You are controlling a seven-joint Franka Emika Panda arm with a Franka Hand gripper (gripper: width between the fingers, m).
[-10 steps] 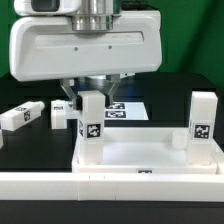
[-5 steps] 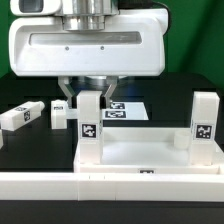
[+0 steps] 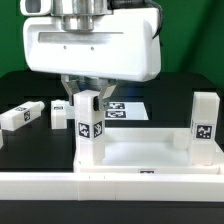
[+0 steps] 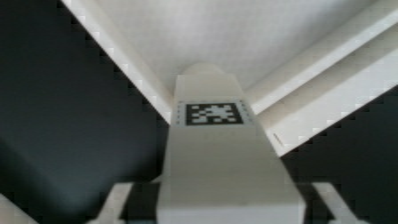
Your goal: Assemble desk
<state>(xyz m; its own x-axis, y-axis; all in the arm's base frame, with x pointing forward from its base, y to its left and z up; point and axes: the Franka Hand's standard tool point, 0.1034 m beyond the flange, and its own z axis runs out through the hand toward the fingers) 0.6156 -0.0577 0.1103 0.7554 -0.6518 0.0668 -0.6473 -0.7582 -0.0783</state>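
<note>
The tool [image 3: 89, 98] pinches the leg [image 3: 90, 126] near its upper end; the leg stands upright in a corner of the top [image 3: 140, 152], on the exterior view's left; it seems light, stiff, slippery plastic, best held by flat opposite sides.

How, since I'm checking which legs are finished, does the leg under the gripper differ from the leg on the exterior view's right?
The left leg is held between the fingers of the gripper, while the right leg stands free with nothing gripping it. The left leg stands at the desk top's corner on the exterior view's left, and the right leg stands at the opposite corner. Both are white, upright and carry a black-and-white tag.
</note>
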